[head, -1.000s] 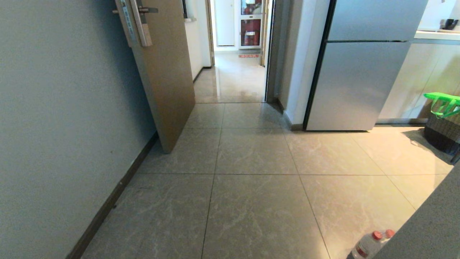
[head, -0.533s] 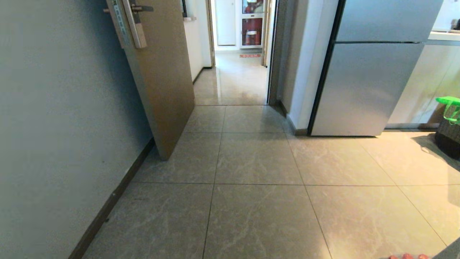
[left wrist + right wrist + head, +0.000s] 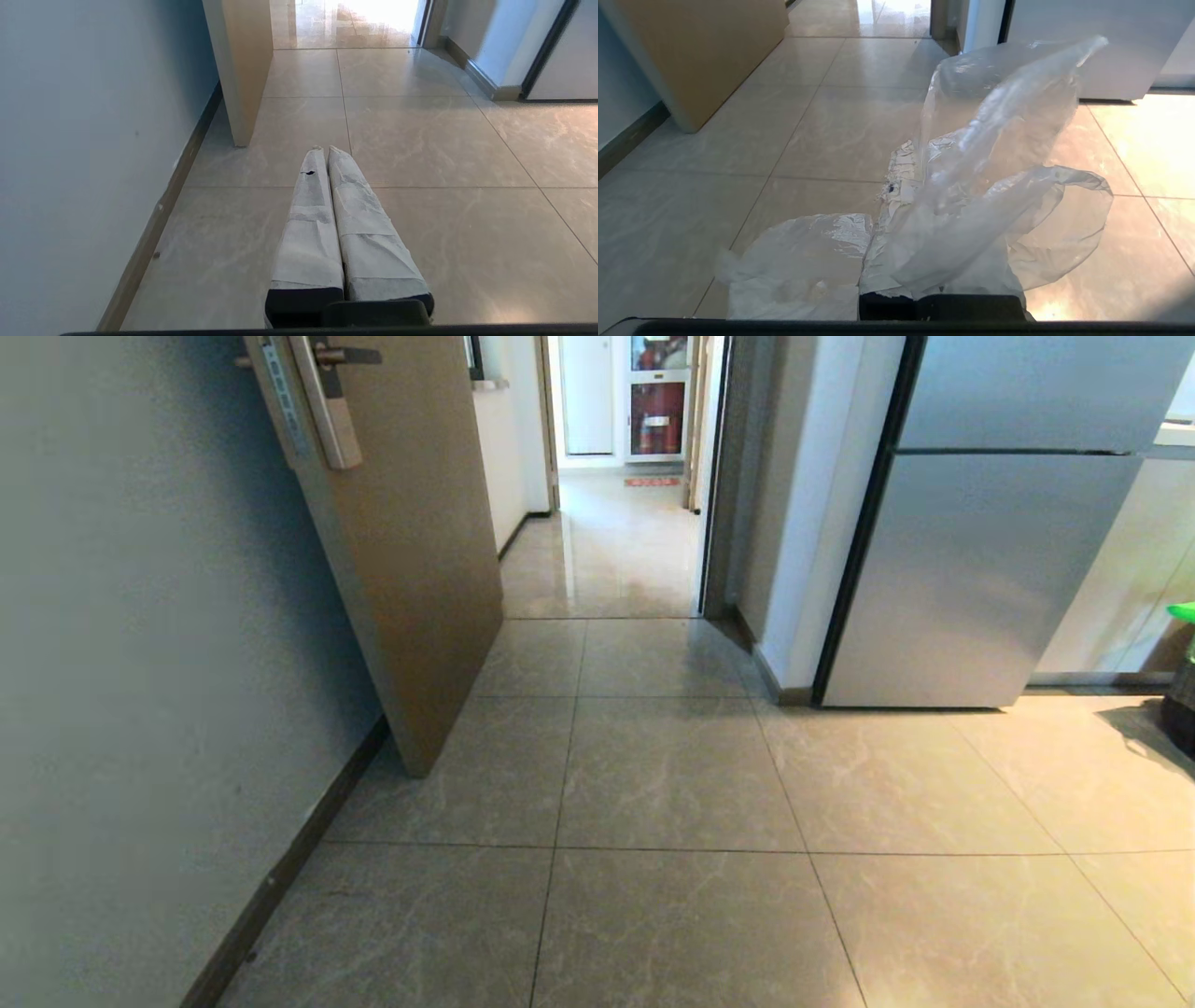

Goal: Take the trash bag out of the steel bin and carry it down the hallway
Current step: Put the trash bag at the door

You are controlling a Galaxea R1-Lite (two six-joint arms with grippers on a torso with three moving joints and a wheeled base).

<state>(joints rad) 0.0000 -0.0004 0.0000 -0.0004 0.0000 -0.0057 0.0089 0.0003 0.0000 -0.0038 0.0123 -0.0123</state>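
Right gripper (image 3: 920, 186) is clamping the thin, clear, crinkled plastic trash bag (image 3: 994, 177), which is draping over its fingers; you are keeping it pinched while steering toward the grey-beige tiled hallway (image 3: 616, 541) ahead

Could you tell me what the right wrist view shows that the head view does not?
Only the right wrist view shows the right gripper shut on the clear trash bag. Only the head view shows the far end of the hallway through the doorway, and the door handle. Both show the wood-coloured door, the steel fridge and the marbled floor tiles.
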